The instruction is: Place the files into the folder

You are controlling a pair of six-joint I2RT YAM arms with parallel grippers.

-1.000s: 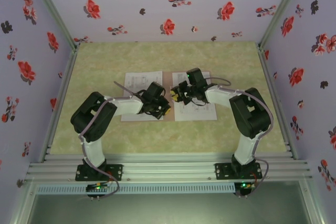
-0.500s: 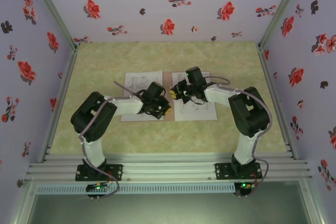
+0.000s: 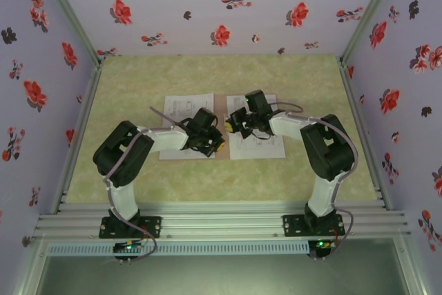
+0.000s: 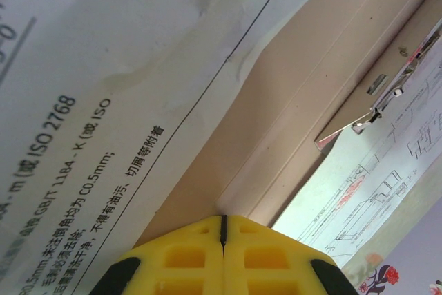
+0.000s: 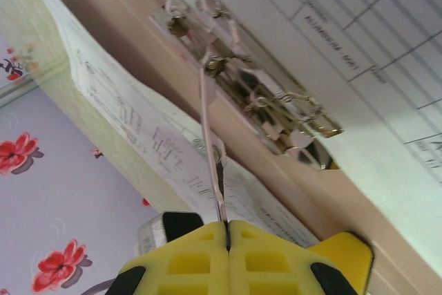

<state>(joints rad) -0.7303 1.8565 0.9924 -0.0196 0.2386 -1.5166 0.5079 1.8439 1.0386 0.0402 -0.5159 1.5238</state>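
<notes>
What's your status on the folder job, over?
Left end effector shut, tip at folder crease. Right end effector shut on clip lever. Files lying on both open halves. Nothing seen in the way.

**Top view:** my wrists cover most of the folder (image 3: 220, 101) around the metal clip (image 5: 255, 101), and the print on the files (image 3: 181, 110) either side of the clip is too small to read.
**Left wrist view:** the lower edge cuts off my left gripper (image 4: 224, 220); text left of the clip blurs toward the corner.
**Right wrist view:** the clip lever (image 5: 209, 143) ends hidden between the closed fingers of my right gripper (image 5: 226, 224).
</notes>
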